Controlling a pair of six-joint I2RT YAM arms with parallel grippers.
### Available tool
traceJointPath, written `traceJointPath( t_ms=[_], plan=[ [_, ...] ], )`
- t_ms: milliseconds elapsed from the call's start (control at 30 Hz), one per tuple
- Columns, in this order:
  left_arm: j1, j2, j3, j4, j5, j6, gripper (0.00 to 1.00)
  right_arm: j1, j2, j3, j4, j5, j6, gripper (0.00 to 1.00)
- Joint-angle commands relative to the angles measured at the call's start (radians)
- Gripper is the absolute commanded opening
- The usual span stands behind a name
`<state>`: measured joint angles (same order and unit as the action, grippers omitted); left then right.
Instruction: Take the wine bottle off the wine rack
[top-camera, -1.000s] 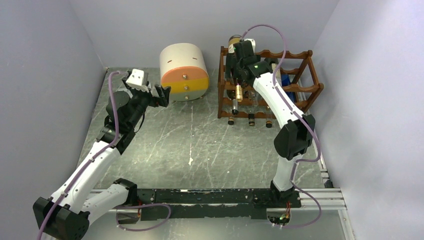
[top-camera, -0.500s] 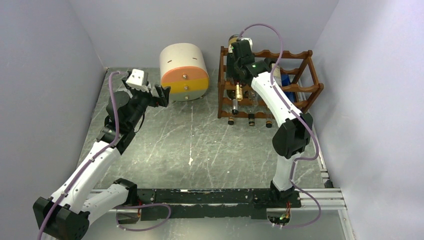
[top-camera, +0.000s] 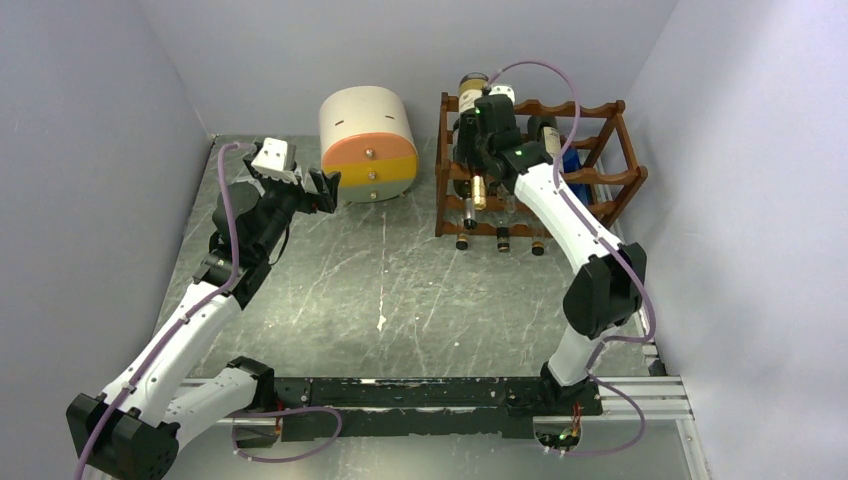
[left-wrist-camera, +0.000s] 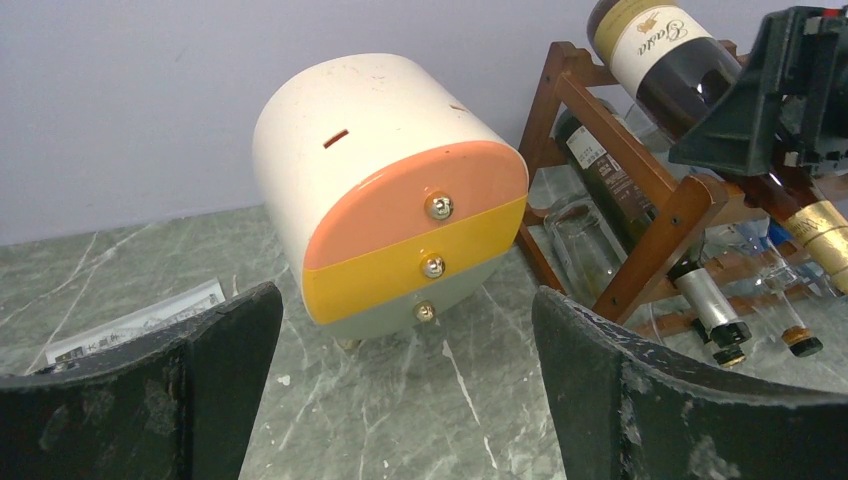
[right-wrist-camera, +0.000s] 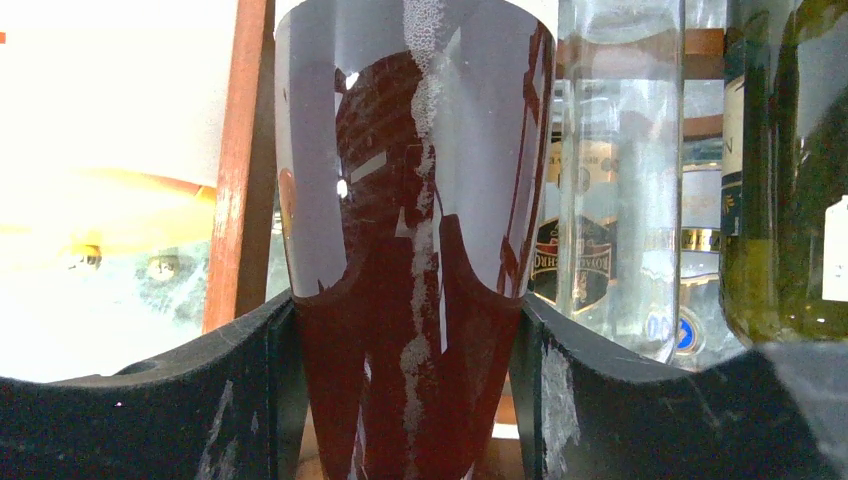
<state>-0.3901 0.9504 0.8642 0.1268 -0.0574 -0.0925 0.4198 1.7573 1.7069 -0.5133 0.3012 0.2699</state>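
Clamping wine bottle (left-wrist-camera: 650, 45), right end effector (right-wrist-camera: 403, 320); long axis front-back, neck pointing nearward.

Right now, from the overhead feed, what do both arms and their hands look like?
The left arm and right arm have white shells with black joints, a lilac cable along each. A white block tops the left hand; a green light glows behind the right hand. Finger pads are scuffed black.

Dark cream-labelled wine bottle (left-wrist-camera: 660, 55), tilted atop reddish-brown wine rack (left-wrist-camera: 652, 255)
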Motion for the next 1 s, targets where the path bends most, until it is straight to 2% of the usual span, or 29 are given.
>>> traceJointPath(
  t_ms=[0,133,333,700,967],
  plan=[
    [-0.010,-0.003,-0.009,0.038,-0.013,0.011,0.99,-0.009,-0.116,-0.052,0.253,0.015,0.011,0.20],
    [-0.010,-0.003,-0.009,0.039,-0.014,0.012,0.99,-0.020,-0.156,-0.084,0.305,-0.004,0.030,0.15],
    [-0.010,-0.002,-0.010,0.039,-0.014,0.012,0.99,-0.068,-0.188,-0.115,0.370,-0.059,0.086,0.01],
    [-0.011,0.002,-0.009,0.038,-0.014,0.013,0.99,-0.094,-0.166,-0.015,0.340,-0.106,0.069,0.00],
    [-0.012,0.004,-0.008,0.037,-0.014,0.013,0.99,-0.143,-0.148,0.035,0.335,-0.185,0.127,0.00]
  ],
)
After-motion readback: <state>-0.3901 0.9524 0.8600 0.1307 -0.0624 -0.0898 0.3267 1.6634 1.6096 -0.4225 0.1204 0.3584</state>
